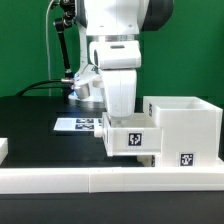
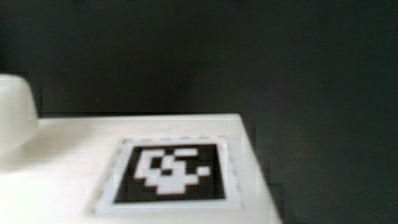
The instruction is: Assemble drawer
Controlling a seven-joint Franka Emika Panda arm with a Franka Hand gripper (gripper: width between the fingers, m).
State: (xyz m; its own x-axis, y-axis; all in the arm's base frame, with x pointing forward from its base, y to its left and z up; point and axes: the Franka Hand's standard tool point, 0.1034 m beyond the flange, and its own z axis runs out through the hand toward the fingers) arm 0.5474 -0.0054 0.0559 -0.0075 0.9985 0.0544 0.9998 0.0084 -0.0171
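Observation:
The drawer's large white casing (image 1: 186, 122) stands at the exterior view's right, with a tag on its front. One shallow white tray (image 1: 126, 138), also tagged, sits pulled out of the casing's left side. My gripper (image 1: 121, 114) reaches down into the tray from above. Its fingertips are hidden behind the tray wall, and they are nearly closed, holding the tray. In the wrist view the tray's white face (image 2: 71, 190) and its tag (image 2: 171, 170) fill the near field beside a rounded white knob (image 2: 15, 115). No fingers show there.
The marker board (image 1: 76, 123) lies flat on the black table behind the tray. A low white rail (image 1: 90, 182) runs along the front edge. Another white part (image 1: 3, 148) shows at the exterior view's left edge. Cables hang behind the arm.

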